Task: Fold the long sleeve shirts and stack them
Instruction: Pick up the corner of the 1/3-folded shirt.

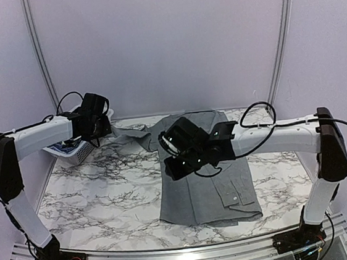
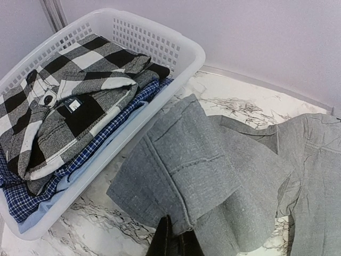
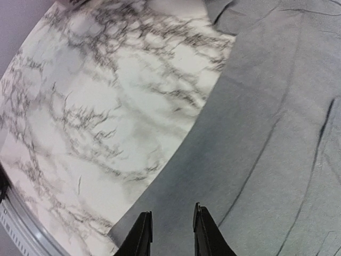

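Grey shirt (image 1: 193, 197), sleeve (image 2: 181, 170) fold in hand
My left jaws clamp the sleeve, right jaws hover apart; next I draw it across the body

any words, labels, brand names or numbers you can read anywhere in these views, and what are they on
No text can be read in any view.
dark label on the black-and-white checked shirt in the white basket: it carries a small pale mark, too small and blurred to read.
grey shirt, marble table and both arms: no lettering shows.
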